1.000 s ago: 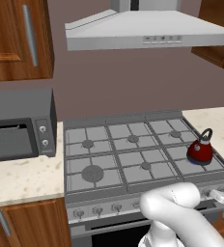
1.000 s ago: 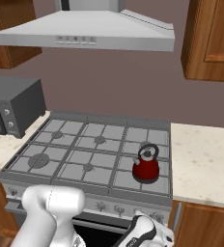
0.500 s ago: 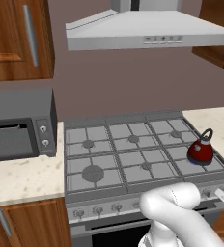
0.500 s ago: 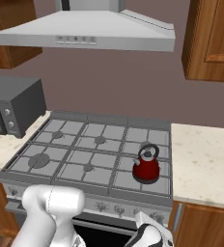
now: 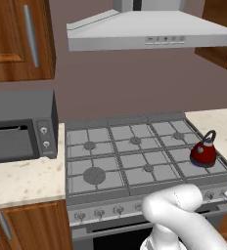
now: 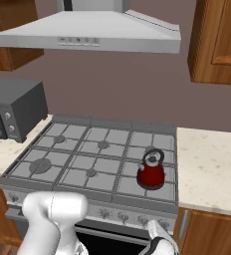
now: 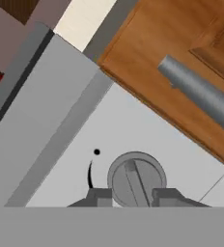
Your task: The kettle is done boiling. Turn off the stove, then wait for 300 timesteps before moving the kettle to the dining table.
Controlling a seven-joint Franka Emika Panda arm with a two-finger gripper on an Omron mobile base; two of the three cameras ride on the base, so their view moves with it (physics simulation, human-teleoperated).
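In the hand view a round knob (image 7: 136,179) of the stove (image 5: 135,161) is seen low in the frame, centre-bottom, on the pale front panel. The gripper (image 7: 132,197) is placed directly at it: one dark finger tip (image 7: 100,197) lies at the knob's left edge, the other at its right edge, so the knob sits between them. The jaws are narrowed around the knob; whether they actually press it cannot be told. The raised bar across the knob's face runs nearly up-and-down in this frame, leaning slightly to the upper left. A small black dot and a short arc are noted just upper left of the knob.

The kettle (image 6: 151,170) stands on the front right burner in the right base view, above and behind the knob row. It is seen at the right of the grates in the left base view.

Judgement: the knob-turning step is in hand; rotation about the knob's own centre is what the next move depends on.
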